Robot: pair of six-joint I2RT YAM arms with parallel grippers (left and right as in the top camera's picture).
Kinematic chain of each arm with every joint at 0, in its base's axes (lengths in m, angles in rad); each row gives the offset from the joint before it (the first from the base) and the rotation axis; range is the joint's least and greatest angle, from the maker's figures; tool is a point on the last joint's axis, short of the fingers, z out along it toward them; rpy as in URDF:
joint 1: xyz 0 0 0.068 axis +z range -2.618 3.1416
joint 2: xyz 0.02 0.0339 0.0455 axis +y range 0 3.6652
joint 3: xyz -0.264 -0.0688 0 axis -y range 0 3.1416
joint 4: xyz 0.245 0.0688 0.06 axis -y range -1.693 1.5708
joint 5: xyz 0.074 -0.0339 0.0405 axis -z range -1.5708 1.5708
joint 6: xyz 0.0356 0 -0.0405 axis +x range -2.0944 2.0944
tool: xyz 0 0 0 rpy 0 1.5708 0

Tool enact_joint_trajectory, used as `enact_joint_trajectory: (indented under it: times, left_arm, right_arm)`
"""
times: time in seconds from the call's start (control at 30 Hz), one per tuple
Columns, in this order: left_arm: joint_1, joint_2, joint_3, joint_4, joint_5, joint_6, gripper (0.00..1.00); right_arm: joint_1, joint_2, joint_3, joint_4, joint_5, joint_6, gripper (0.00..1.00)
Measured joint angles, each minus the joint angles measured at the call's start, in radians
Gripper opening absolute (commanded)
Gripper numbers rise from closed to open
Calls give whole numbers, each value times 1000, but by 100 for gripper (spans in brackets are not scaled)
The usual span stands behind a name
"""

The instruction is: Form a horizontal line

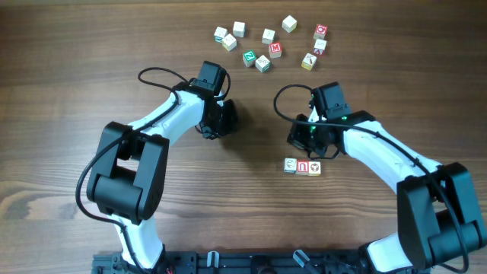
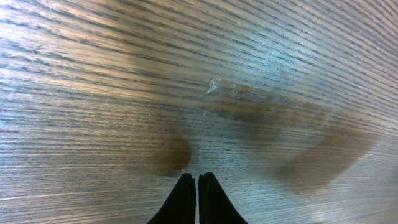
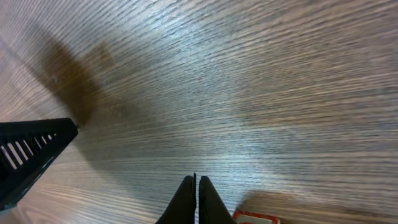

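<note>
R pincer (image 3: 196,182): fingers pressed together, nothing between them, tips over bare tabletop (image 1: 76,91). From the wrist cam, a red-faced cube (image 3: 255,218) peeks in at the bottom edge, just R of my fingertips. It is beside them and not in the grip.

L pincer (image 2: 196,180): also pressed together and empty, w/ only wood grain under it. In the overhead view it sits well apart from the row, over on my L side.

The row, seen from overhead, is the whitish cube (image 1: 291,165), the red-faced cube, then the tan-yellow cube (image 1: 314,167). They sit side by side and seem to be touching, but they're too small to rule out hairline gaps. The long axis runs L-R across the tabletop, roughly parallel to my base. The row lies just beside the R pincer, on the side nearer my base, so the R arm is clearly the closer one.

Judgement: the line looks formed. If a nudge is needed it should be R arm's job, pushing along the L-R axis, not across it. Otherwise lift straight off so the fingers don't clip the red one.

Further out, at the far edge, are the loose cubes (image 1: 266,36), incl. the green-faced cube (image 1: 249,57) and the red "M" cube (image 1: 275,49). They're well apart from the row.

No containers in view, so nothing is held in anything.
</note>
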Motion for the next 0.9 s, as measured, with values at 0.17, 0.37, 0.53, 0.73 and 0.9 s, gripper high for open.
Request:
enact_joint_trajectory:
  times: [0.17,0.37,0.53,0.73,0.9]
  left_arm:
    - [-21,0,0,-2,0,0,9]
    - [-46,0,0,-2,-4,0,11]
    - [-46,0,0,-2,-19,0,11]
    - [-46,0,0,-2,-26,0,11]
    - [-46,0,0,-2,-26,0,11]
  right_arm:
    - [34,0,0,9,33,1,4]
    - [36,0,-4,-74,110,65,5]
    - [36,0,-8,-73,152,113,5]
    - [36,0,-8,-45,148,96,5]
    - [36,0,-8,-55,126,69,5]
